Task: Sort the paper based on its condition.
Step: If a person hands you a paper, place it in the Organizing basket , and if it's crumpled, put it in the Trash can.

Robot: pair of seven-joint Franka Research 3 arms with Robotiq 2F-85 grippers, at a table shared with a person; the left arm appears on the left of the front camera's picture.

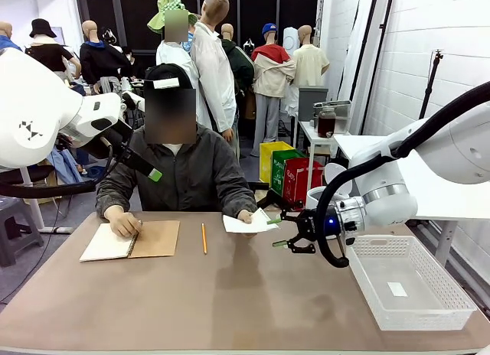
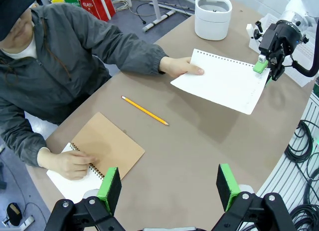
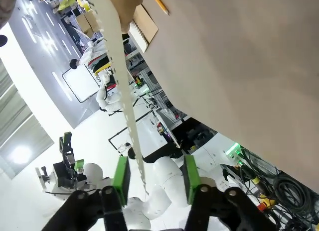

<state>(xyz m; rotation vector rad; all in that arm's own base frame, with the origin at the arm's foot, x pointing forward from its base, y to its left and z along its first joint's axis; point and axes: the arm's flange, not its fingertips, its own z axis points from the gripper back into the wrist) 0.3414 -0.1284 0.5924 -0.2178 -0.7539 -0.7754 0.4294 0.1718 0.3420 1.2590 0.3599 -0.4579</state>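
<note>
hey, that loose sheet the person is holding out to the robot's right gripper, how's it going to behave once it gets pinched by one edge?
The sheet looks thin, so it will probably droop away from the right gripper, whose fingers straddle only its far edge. The perforated strip along one side may tear if tugged. It seems very light, so it could flutter or slip once the person's hand lets go.

Thin off-white perforated paper sheet [image 3: 117,66]: seen edge-on, cut off at top edge; brown kraft notebook [image 3: 144,26]: partly hidden behind it.

Right end effector [image 1: 285,242] half-parted; left end effector [image 2: 169,187] wide apart.
</note>
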